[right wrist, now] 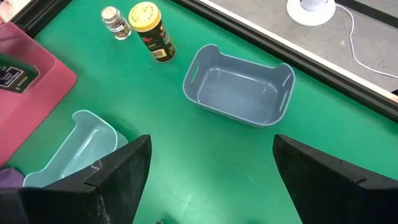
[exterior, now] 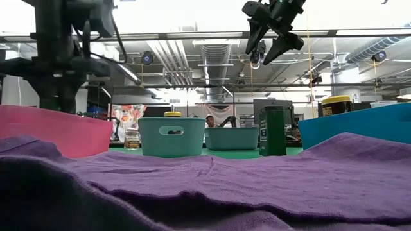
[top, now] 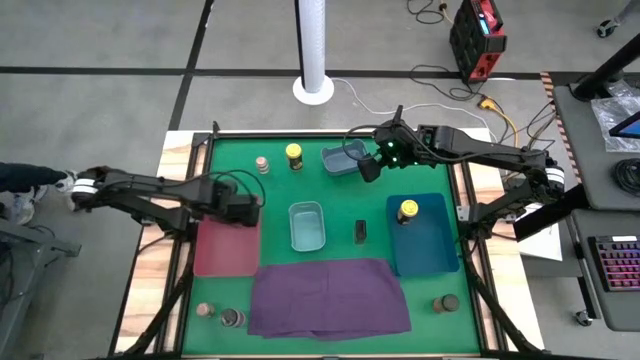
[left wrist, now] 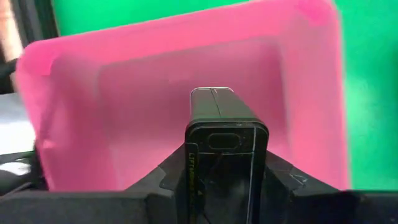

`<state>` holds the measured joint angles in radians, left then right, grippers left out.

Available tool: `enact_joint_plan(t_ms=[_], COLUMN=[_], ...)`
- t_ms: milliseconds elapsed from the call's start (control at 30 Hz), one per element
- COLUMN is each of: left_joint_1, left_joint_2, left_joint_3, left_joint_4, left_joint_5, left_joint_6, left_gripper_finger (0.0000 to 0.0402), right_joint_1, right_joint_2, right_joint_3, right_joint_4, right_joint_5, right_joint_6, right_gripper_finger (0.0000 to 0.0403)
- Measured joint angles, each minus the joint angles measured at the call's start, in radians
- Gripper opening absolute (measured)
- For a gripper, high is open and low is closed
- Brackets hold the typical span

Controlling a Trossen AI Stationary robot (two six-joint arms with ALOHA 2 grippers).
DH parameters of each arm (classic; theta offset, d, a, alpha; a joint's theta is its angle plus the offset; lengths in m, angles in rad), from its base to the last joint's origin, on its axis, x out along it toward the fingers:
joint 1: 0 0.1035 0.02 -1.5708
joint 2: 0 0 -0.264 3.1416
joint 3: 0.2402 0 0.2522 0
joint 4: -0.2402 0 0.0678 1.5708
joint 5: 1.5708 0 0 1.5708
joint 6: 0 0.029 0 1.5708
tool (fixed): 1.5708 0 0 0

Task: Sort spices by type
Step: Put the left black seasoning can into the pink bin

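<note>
A: Step in hand?
B: Placing, by the look of it. Left end effector [left wrist: 227, 177] clamped on a dark tin [left wrist: 227, 134], held over the pink tray [left wrist: 124, 93] at the table's [top: 270, 190] left side.
A: Next move?
B: Probably lower a touch, then part the fingers so the tin lands flat inside the tray walls, not on the rim.
A: Right side?
B: Right end effector [right wrist: 211, 149] up high with fingers wide apart and nothing between them, hovering near the grey-blue bin [top: 343, 160] at the back.
A: Rest of the spices?
B: Second tin [top: 360, 232] upright on the table between the teal bin [top: 307, 226] and the blue bin [top: 425, 250]. One yellow-lidded jar [top: 408, 210] already inside the blue bin. Another yellow-lidded jar [top: 294, 155] and a pink-topped jar [top: 262, 164] side by side at the back. Dark-topped jars at the front corners: two on the left [top: 232, 318], one on the right [top: 445, 303].
A: Obstacles?
B: Purple cloth [top: 330, 295] spread across the front — not on any jar, but close to the front ones. Teal bin just beside the second tin, so likely a tight reach there. Tray interior otherwise in plain view around the held tin, looks empty.
</note>
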<state>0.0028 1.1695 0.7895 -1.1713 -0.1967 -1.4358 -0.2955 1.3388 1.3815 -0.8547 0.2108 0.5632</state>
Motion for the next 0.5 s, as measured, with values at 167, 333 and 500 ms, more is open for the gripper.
enact_joint_plan(t_ms=[167,333,500], left_joint_1=[0.036,0.059,0.065], left_joint_2=[0.001,-0.035,-0.081], left_joint_3=[-0.008,-0.047,-0.086], left_joint_4=[-0.009,-0.007,-0.013], left_joint_5=[0.005,0.027,0.058], left_joint_6=[0.049,0.058,0.035], left_gripper_finger=[0.0102,0.0102,0.0102], right_joint_1=[0.0,0.0,0.0], right_joint_2=[0.0,0.0,0.0], right_joint_3=[0.0,0.0,0.0], right_joint_4=[0.0,-0.001,-0.001], right_joint_5=[0.0,0.0,0.0], right_joint_6=[-0.006,-0.014,-0.025], right_gripper_finger=[0.0326,0.0327,0.0325])
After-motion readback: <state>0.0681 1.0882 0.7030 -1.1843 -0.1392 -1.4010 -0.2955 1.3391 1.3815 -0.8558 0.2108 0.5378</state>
